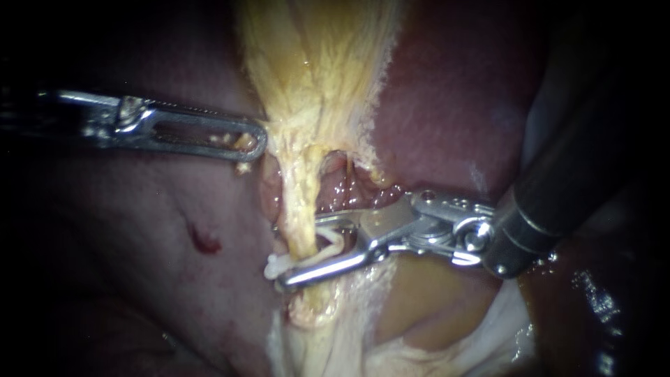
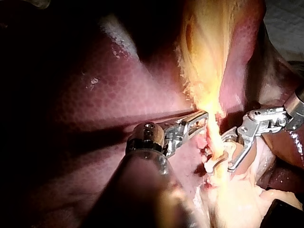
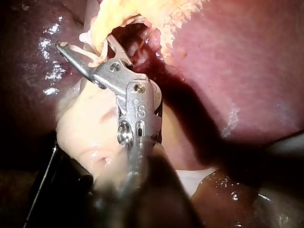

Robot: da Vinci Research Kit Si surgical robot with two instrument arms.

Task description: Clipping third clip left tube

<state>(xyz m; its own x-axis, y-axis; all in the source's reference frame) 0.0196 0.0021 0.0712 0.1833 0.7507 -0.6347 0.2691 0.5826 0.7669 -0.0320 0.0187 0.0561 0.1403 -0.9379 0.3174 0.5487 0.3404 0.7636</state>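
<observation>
Carries a white clip (image 1: 273, 266) in the right claw (image 1: 300, 251), pinched from both sides yet spread wide, astride the tube (image 1: 299, 209). Reaches just past the tube's far edge, the clip's end poking out beyond. Not squeezed flat yet, by the look of it.

Could go wrong right here: closing with the tube only part-way in would catch half its width and leave it leaking. Could also drag in frayed yellow strands or the pink tissue (image 1: 349, 188) just beside, and so keep the clip from locking. Twisting or pulling while closing might tear so thin a strand, or slip the clip out of the claw.

Further out: rests the left instrument (image 1: 202, 132) with its tip against the yellow tissue (image 1: 314, 63) where that narrows into the tube; cannot tell whether anything is gripped there. If holding tension, letting go would slacken the tube and shift it inside the clip.

Beyond that, risks scraping the liver (image 1: 453, 98) with the claw's upper tip, partly hidden behind the tube. Worth noting a small red spot (image 1: 206, 243) on the liver near the left instrument.
</observation>
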